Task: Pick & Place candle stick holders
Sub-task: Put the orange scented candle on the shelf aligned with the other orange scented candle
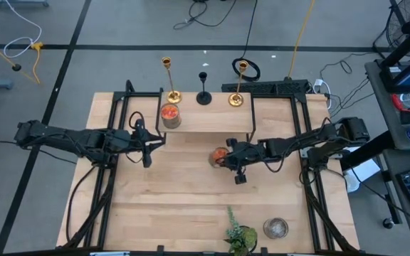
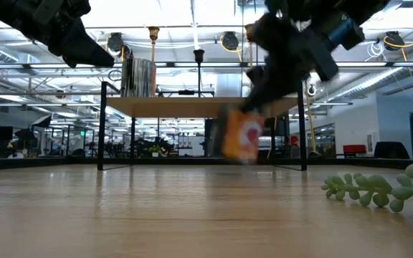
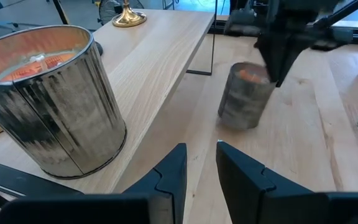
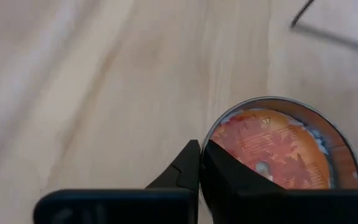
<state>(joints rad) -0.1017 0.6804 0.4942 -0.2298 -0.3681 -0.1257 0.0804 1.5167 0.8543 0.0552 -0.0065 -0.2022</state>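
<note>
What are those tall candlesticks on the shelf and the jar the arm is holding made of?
The two gold candlestick holders look like polished brass: shiny yellow metal. The black candlestick holder is matte, perhaps painted metal. The jar candle in the right gripper seems mirrored glass or metal with orange wax.

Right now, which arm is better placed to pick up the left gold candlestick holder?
Left. The left tool is empty and nearer the left gold holder; the right tool grips an orange jar candle.
</note>
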